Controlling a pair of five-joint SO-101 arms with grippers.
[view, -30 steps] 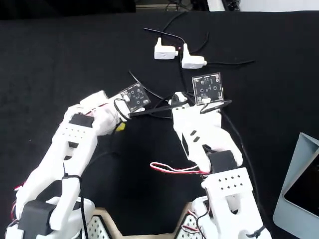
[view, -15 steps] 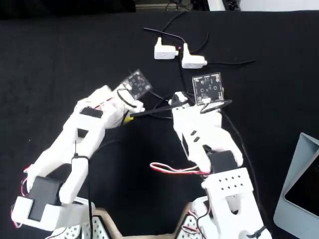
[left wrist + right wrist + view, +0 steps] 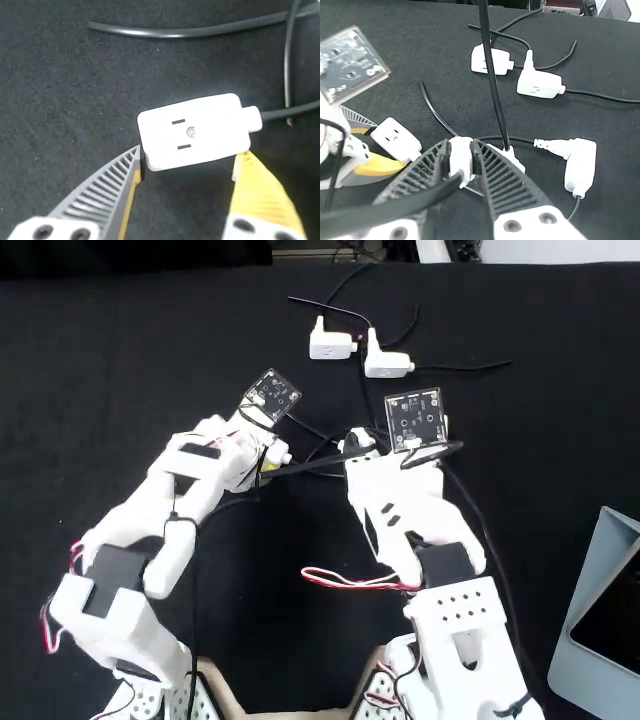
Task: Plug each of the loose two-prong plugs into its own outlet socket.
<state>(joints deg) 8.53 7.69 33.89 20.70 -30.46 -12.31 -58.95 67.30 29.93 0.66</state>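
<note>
One black table [image 3: 100, 360] carries everything. Two white arms stand at its near edge, the left arm [image 3: 150, 530] and the right arm [image 3: 420, 520], both bent toward the middle. One grey-blue box [image 3: 600, 610] sits at the near right edge.

Six white pieces show in the right wrist view. Two show slots:
- The outlet socket [image 3: 192, 131] lies flat in the middle of the table, just left of the right arm's tip.
- A second socket [image 3: 538, 83] lies farther off.

Beside that far one, to its left, lies one white piece [image 3: 491, 60] whose face I cannot tell. One plug [image 3: 581, 159], already joined to a socket, lies to the right, well apart from the near socket. One more white piece [image 3: 507, 159] lies just behind the right claw.

The left gripper [image 3: 189, 152] is spread wide, one grey finger and one yellow finger at either end of the near socket. The right gripper [image 3: 460, 142] is pressed together, pinching the sixth piece, a small white plug [image 3: 460, 157].

Thin black cords [image 3: 175, 34] run from the pieces and cross one another. Their number cannot be told.
</note>
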